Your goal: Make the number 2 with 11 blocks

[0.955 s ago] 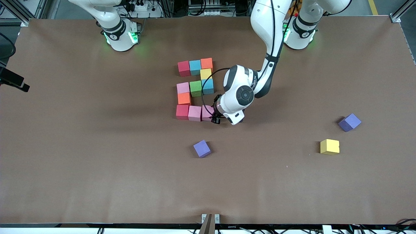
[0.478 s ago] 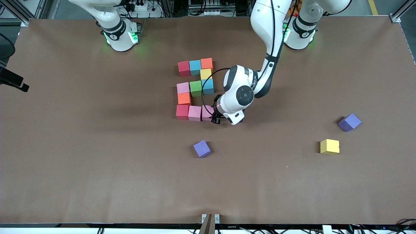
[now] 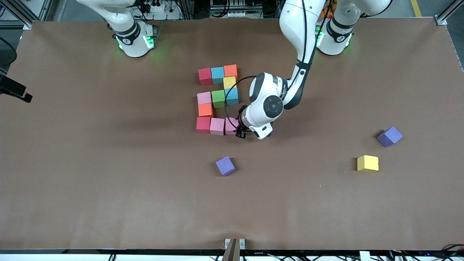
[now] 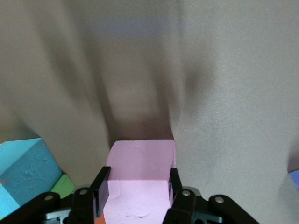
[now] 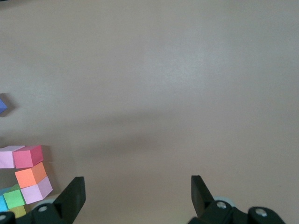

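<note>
Blocks lie in the table's middle in the shape of a 2. Farthest from the front camera is a row of a red block (image 3: 205, 76), a light blue block (image 3: 217, 75) and an orange block (image 3: 230, 71). A yellow block (image 3: 229, 82) leads to a row of pink (image 3: 204, 98), green (image 3: 218, 98) and light blue (image 3: 232, 96). An orange block (image 3: 205, 110) joins the nearest row of red (image 3: 203, 124) and pink (image 3: 217, 126). At that row's end my left gripper (image 3: 238, 129) (image 4: 138, 179) is shut on a pink block (image 4: 140, 158) resting on the table. My right gripper (image 5: 135, 186) is open over bare table.
Nearer the front camera than the figure lies a purple cube (image 3: 225, 165). Toward the left arm's end of the table sit a second purple cube (image 3: 389, 136) and a loose yellow cube (image 3: 367, 163). The right arm waits, only its base (image 3: 132, 36) and gripper showing in the front view.
</note>
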Controlling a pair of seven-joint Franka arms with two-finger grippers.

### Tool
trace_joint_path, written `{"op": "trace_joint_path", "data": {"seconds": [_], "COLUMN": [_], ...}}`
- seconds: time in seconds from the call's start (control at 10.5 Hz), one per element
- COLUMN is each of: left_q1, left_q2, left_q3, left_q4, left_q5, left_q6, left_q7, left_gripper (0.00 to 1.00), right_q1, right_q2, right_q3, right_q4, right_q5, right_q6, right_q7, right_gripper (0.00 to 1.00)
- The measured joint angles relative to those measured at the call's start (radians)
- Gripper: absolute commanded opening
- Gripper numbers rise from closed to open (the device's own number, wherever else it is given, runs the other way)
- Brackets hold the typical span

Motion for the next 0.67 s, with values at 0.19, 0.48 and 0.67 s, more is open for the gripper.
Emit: {"op": "trace_joint_path", "data": {"seconds": [0.19,0.48,0.67], "left_q1": [0.0,0.0,0.0], "left_q2": [0.002,0.002,0.002], "left_q3": [0.0,0.0,0.001], "left_q4": [0.0,0.002,0.013], "left_q5": [0.0,0.0,0.0], "left_q6": [0.0,0.0,0.0], "left_q7": [0.0,0.0,0.0], "left_gripper": [1.0,1.0,1.0], "right_q1": [0.0,0.0,0.0], "right_q2": [0.0,0.0,0.0], "right_q3": [0.0,0.0,0.0], "right_q4": [0.0,0.0,0.0], "right_q5": [0.0,0.0,0.0], "right_q6": [0.0,0.0,0.0], "right_q7": [0.0,0.0,0.0], "right_gripper": [1.0,1.0,1.0]}}
